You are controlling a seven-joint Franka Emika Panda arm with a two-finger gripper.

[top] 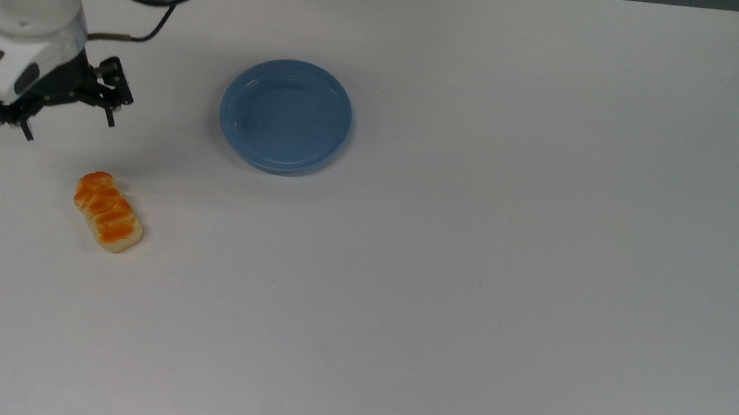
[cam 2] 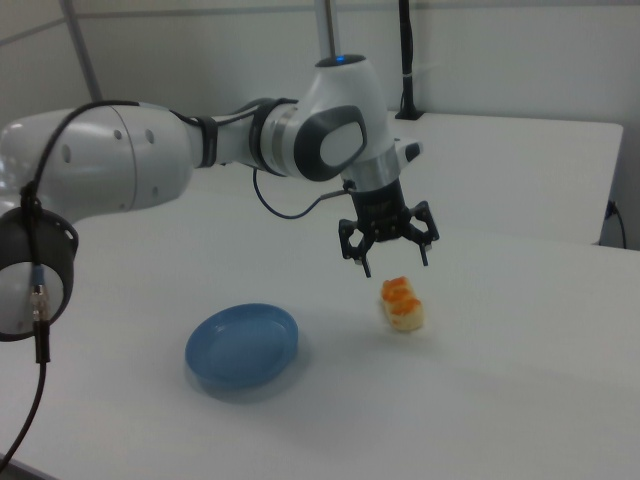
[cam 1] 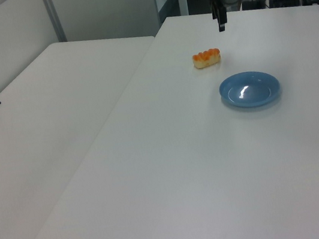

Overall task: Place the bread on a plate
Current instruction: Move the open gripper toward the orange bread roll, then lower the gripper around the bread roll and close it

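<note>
Your gripper [top: 67, 126] hangs above the white table [top: 477, 249] with its jaws spread wide and nothing between them. In the top view it sits up and left of the bread [top: 108, 212], clear of it. The bread lies flat on the table, glazed side up, well apart from the empty light-blue plate [top: 285, 115], which sits to the top view's right.

A white desk [top: 468, 318] is carrying two things, lying well apart: the bread [top: 108, 212] is sitting toward the top view's left, and the empty blue plate [top: 285, 115] is resting flat nearer the middle.
</note>
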